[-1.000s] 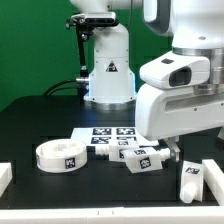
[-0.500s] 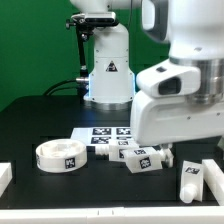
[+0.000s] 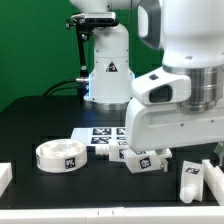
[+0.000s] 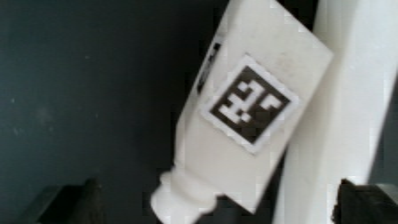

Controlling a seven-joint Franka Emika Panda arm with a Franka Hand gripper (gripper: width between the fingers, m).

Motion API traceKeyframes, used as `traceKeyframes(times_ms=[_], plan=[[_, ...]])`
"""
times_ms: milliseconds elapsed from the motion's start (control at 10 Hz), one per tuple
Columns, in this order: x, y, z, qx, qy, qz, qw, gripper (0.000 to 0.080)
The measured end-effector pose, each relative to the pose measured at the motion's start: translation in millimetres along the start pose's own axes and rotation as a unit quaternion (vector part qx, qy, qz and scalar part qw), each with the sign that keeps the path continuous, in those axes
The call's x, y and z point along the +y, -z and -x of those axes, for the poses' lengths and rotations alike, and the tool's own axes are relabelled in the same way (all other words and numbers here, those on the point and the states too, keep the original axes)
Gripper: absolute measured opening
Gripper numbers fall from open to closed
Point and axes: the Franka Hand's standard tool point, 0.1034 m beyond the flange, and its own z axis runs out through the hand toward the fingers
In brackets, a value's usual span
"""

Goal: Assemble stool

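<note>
Your gripper (image 4: 217, 206) hung spread wide over the chunky white plastic leg (image 4: 249, 110), at three o'clock from the round white rimmed seat (image 3: 60, 155) in the exterior view; lying skewed, it could twist away when pinched.

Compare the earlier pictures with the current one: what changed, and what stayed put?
The arm shifted toward the exterior view's left and slightly lower, over the legs. Its gripper stayed open, holding nothing. The seat, legs and marker board did not move.
</note>
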Motion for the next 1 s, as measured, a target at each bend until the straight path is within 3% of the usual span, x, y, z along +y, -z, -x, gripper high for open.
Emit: traceKeyframes(times_ms=[400,800,1000], plan=[[2.4,-18.1,4.4,0.0,-0.003,0.0,1.0,0.065],[3.3,-19.5,-0.1,0.027,0.007,0.0,1.0,0.065],[2.7,-19.9,-0.1,0.027,0.008,0.0,1.0,0.0612]])
